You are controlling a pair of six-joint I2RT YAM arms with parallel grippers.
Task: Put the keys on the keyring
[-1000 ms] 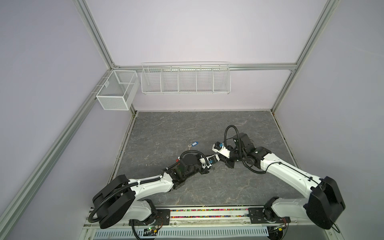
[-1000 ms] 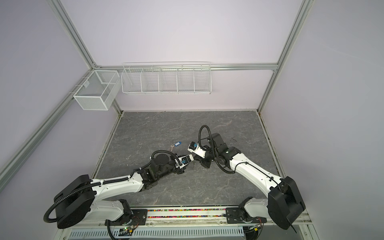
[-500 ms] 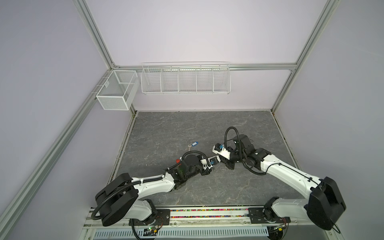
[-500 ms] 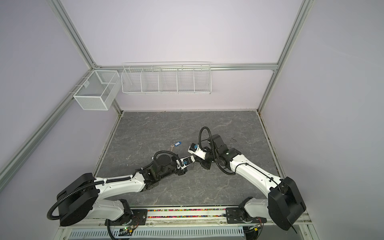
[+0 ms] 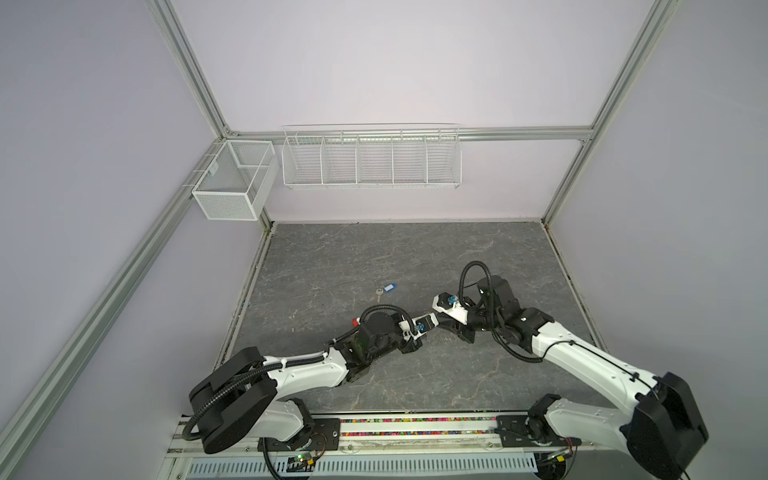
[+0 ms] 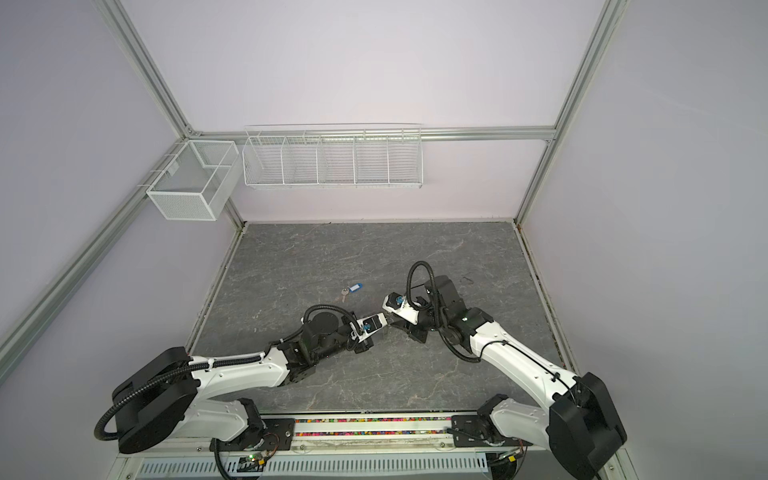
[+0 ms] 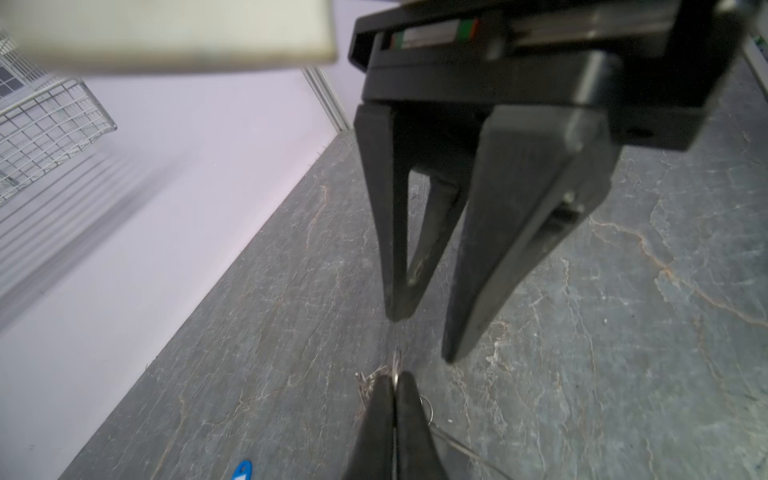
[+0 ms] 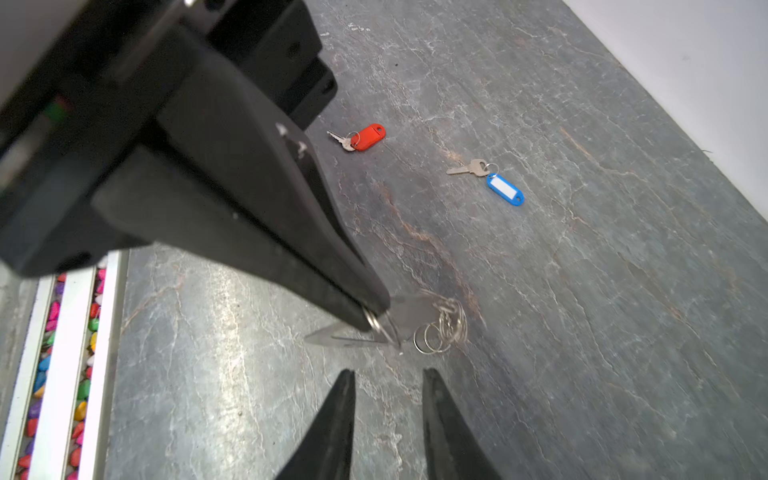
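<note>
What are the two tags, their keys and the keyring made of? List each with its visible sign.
The blue tag and red tag: likely plastic, with saturated colour and a smooth, soft sheen. The key on the blue tag and key on the red tag: metal, silvery with bright glints. The keyring: probably metal, a flat grey plate with thin shiny wire rings; its finish is unclear.
</note>
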